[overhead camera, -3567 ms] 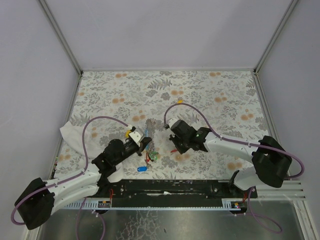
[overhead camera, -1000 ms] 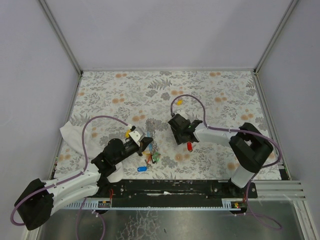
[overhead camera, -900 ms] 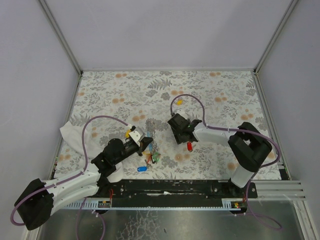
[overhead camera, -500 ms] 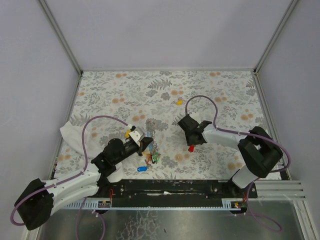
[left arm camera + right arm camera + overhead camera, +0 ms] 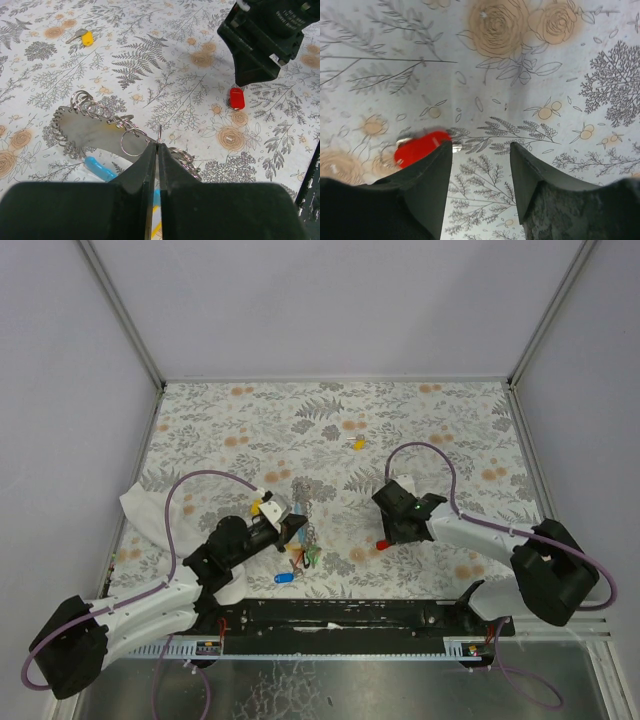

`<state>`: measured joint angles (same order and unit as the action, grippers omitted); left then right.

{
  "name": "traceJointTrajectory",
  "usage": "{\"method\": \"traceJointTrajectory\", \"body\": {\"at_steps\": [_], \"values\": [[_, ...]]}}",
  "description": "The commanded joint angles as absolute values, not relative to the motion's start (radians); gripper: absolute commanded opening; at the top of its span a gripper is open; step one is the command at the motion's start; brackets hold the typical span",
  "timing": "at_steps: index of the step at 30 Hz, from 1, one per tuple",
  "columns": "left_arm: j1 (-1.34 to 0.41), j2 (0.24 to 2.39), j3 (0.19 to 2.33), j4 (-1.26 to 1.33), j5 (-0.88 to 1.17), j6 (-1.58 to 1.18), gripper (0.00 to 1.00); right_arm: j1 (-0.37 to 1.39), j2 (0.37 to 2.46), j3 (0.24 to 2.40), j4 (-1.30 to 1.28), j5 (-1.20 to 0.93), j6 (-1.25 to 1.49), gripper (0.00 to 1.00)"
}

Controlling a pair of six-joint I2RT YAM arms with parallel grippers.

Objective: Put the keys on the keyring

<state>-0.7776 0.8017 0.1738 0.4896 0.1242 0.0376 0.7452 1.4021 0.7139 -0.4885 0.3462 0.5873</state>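
The only writing I can find is pale print on the housing of the right gripper [image 5: 252,80], seen from the left wrist camera, and it is too small to read. The flower-printed table [image 5: 450,430] carries no label.

I count two arms, two loose keys and one keyring. The yellow key [image 5: 358,443] lies alone towards the far middle. The red key [image 5: 381,543] lies near the front, right of centre, well apart from it.

The keyring [image 5: 299,502] sits left of centre. It is a pale coiled cord strung with thin steel loops, and a blue key [image 5: 283,577], a green key [image 5: 312,556] and a red-headed key [image 5: 297,562] are bunched at its near end. A white cloth [image 5: 140,510] is crumpled at the left edge.

The left gripper [image 5: 157,150] has its jaws pressed together. A thin wire loop of the keyring stands up between the tips, so it seems to be pinching that loop, though the view is tight there.

The right gripper [image 5: 481,150] hangs over the red key with its jaws apart and holding nothing. The red head sits beside one fingertip [image 5: 442,160], and the key's metal end pokes into the gap.
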Motion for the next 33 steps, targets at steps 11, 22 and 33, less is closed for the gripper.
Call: {"method": "traceJointTrajectory", "body": {"at_steps": [11,22,33], "values": [[-0.77,0.792,0.218,0.54,0.125,0.038,0.0,0.841,1.224,0.687,-0.26,0.08,0.193,0.51],[-0.771,0.785,0.218,0.534,0.121,0.04,0.0,0.954,1.407,0.827,-0.414,0.183,0.202,0.36],[-0.771,0.783,0.216,0.535,0.117,0.039,0.0,0.992,1.523,0.907,-0.509,0.255,0.252,0.27]]}}
